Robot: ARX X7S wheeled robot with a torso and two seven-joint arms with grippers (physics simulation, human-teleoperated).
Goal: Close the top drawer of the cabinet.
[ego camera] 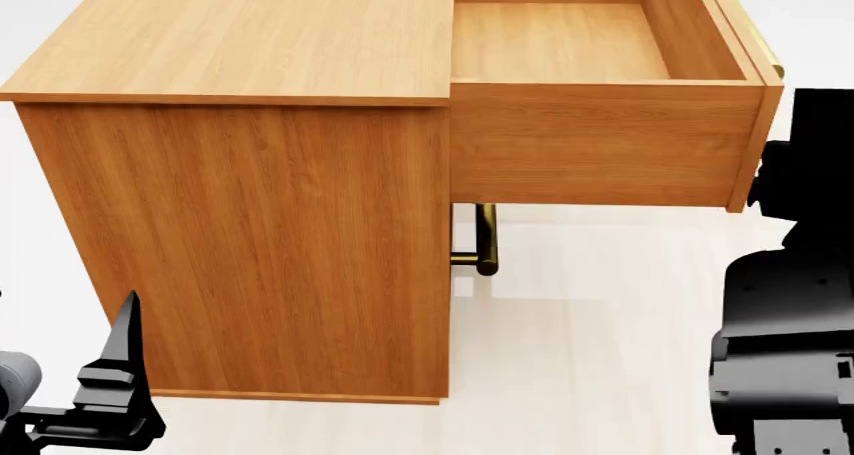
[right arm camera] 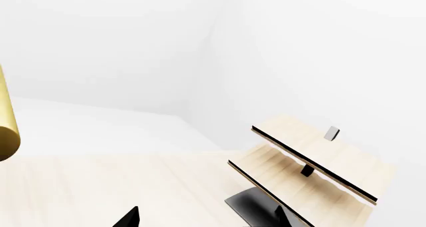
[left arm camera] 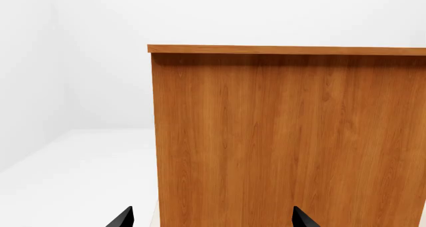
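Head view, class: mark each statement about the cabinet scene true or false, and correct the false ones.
1. The top drawer is pulled out. True.
2. A bowl lies inside the top drawer. False: the visible interior is bare wood.
3. The left gripper is shut on the cabinet. False: it sits apart from it, gripping nothing.
4. A brass handle shows below the top drawer. True.
5. The right gripper grips the drawer's handle. False: its fingers close on nothing in the right wrist view.
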